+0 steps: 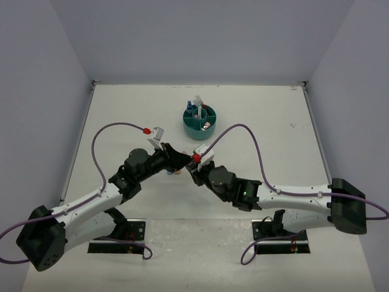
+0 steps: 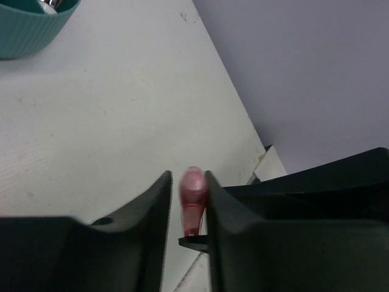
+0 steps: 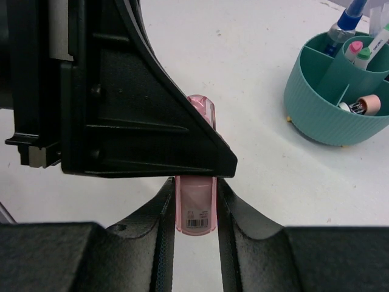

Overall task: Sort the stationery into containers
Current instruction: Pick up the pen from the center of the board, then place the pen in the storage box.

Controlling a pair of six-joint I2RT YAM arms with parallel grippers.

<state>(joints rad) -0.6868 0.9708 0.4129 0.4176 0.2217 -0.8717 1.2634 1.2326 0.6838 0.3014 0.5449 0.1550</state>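
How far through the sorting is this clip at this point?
Mostly done, it seems: several pens and markers already stand in the teal organiser. In hand: a pink marker, with the jaws of both the right gripper and the left gripper around it, apparently a handover. Left: dropping it in; no other loose item is clearly visible on the table.

The top view looks down from above and behind the arms, taking in the whole desk (image 1: 121,121) from its near edge to the far wall. The left wrist view sits very close behind the left gripper (image 2: 187,201), facing the desk's right edge. The right wrist view sits just behind the right gripper (image 3: 194,213), facing the far side. All three share the teal organiser (image 1: 201,123) and the pink marker (image 3: 196,207).
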